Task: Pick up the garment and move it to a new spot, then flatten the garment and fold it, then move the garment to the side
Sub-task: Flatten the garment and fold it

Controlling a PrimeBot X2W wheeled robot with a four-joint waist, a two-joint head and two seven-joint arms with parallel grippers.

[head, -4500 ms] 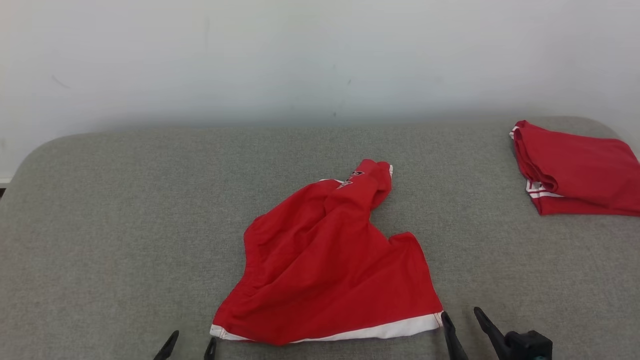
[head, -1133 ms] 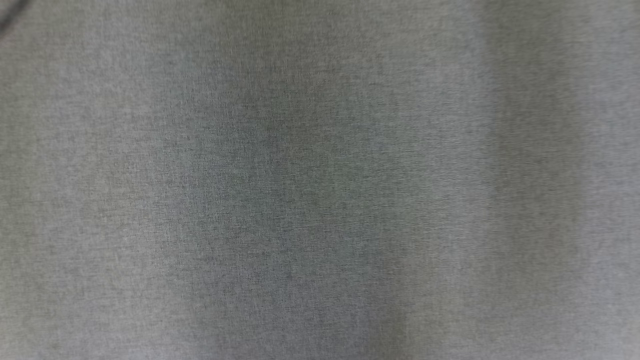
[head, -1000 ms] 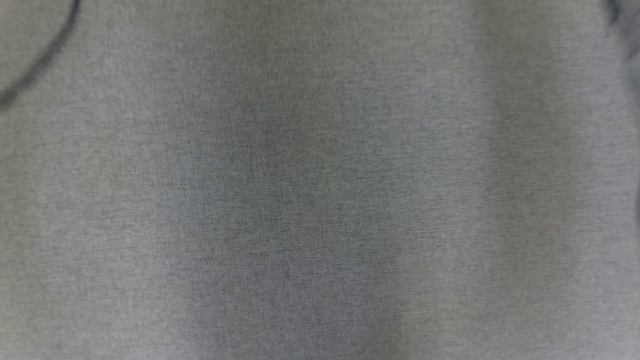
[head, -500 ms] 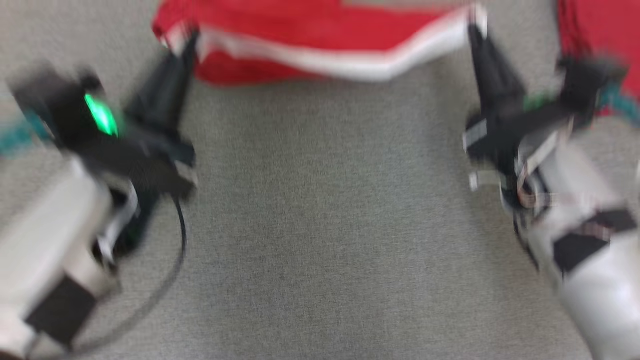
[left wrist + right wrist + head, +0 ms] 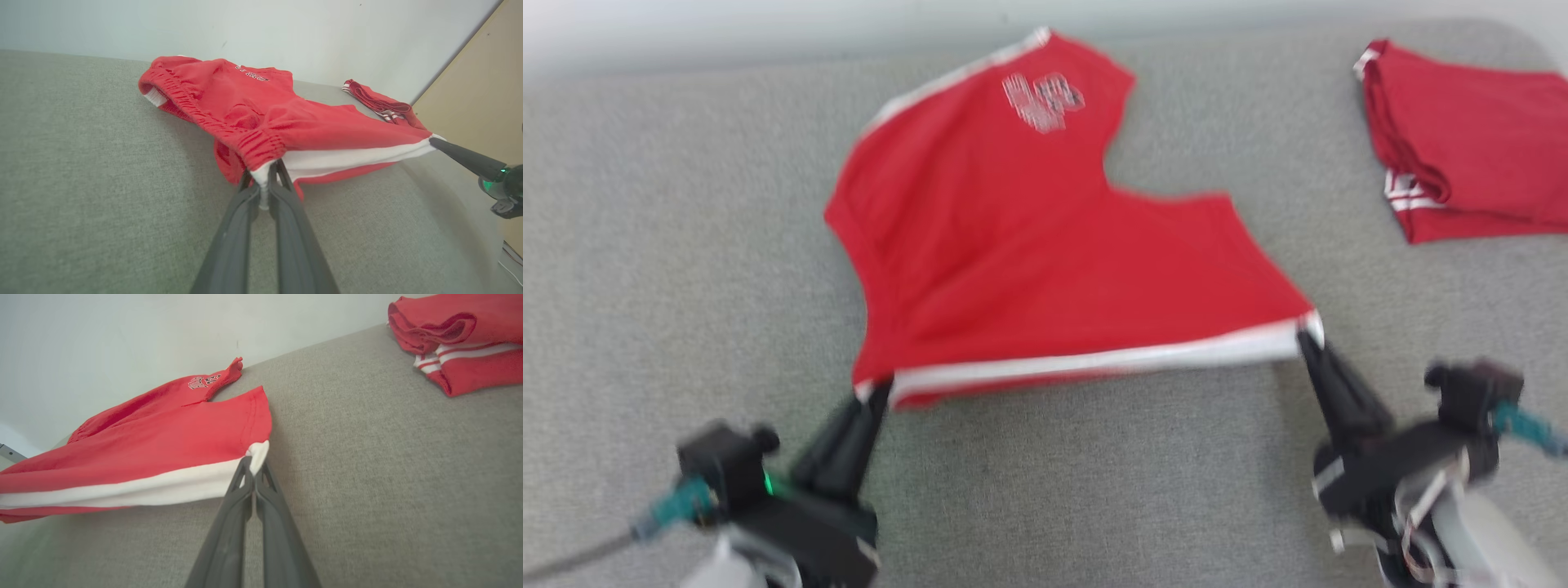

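A pair of red fabric shorts (image 5: 1029,229) with a white stripe (image 5: 1094,359) along its near edge lies spread across the middle of the head view, on a grey fabric-covered tabletop (image 5: 1094,490). Its printed leg reaches toward the pale wall (image 5: 686,24) at the top of the frame. The left claw (image 5: 874,394) is clamped on the corner at the lower left of the cloth, where the left wrist view shows the gathered waistband meeting the stripe between its two pressed-together fingers (image 5: 265,183). The right claw (image 5: 1308,339) is clamped on the opposite end of the stripe at centre right, its fingers closed tight on the white corner (image 5: 253,467). Between the two grips the stripe runs taut and looks raised a little off the surface, while the far part of the shorts rests on it with only soft ripples. A folded red garment with white stripes (image 5: 1462,163) sits apart in the upper right of the frame. Judging by this, the grasp is made and the flattening is well in hand. Whether the shorts already lie in their new spot cannot be told. What remains is laying the near edge down smooth, folding, and carrying the folded shorts aside.
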